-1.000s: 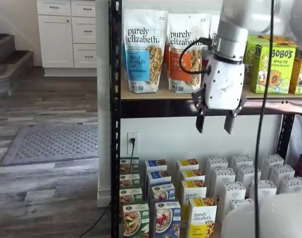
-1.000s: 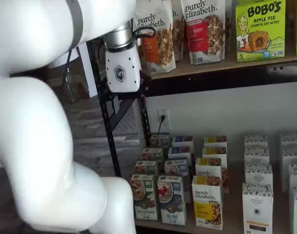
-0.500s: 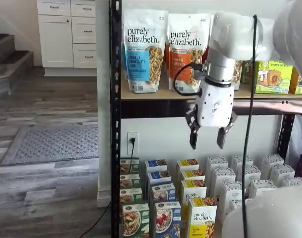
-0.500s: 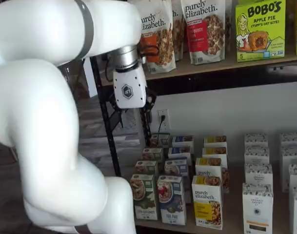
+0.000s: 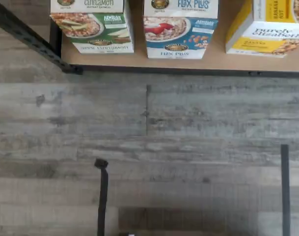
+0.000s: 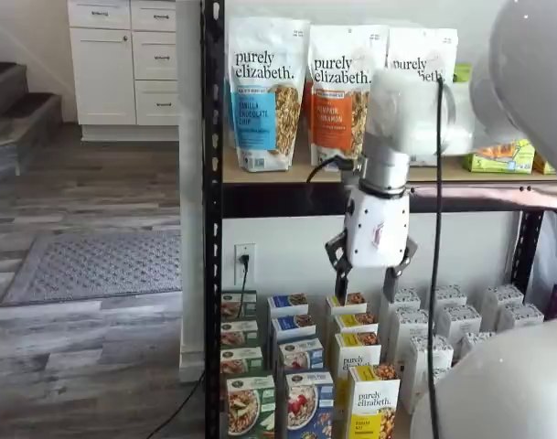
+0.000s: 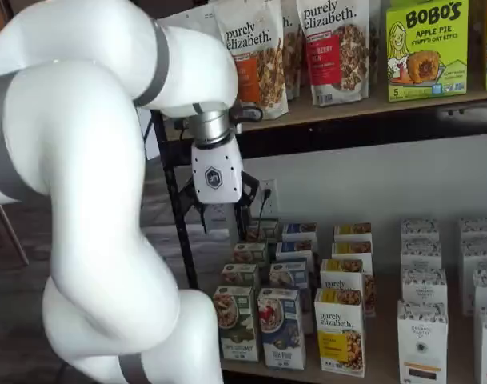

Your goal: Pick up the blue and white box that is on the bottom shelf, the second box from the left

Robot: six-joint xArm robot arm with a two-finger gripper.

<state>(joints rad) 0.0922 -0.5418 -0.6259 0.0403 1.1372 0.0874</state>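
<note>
Arm [image 7: 91, 160]: white, jointed, fills the near side in both shelf views; hangs in front of the rack.
Rack [image 6: 212, 229]: black steel posts, tan upper board carrying granola bags and green snack boxes.
Bottom shelf [image 5: 208, 61]: tan board close to the floor, front edge seen from above in the wrist view; rows of small upright boxes standing on it.
Floor [image 5: 149, 147]: grey wood planks in front of the shelf edge.
Granola bags [image 6: 265, 91]: "purely elizabeth" pouches upright on the upper board, behind and above the gripper.
Gripper [image 6: 365, 272]: white body, two black fingers pointing down, hanging below the upper board and above the box rows; touching no box.
Jaws: apart, a plain gap between the two fingers in a shelf view; nothing between them.
Blue and white box [image 6: 305, 402]: front row of the bottom shelf, upright, blue front with a bowl of red berries; also seen at [image 7: 281, 328] and from above at [image 5: 180, 29].
Neighbours: green-fronted box [image 6: 248, 407] just beside it toward the rack post, yellow-and-white box [image 6: 371, 402] just beside it on the other side.
Box to gripper: box well below the fingers and toward the post side.
Cable [image 6: 435, 229]: black, running down beside the gripper.
</note>
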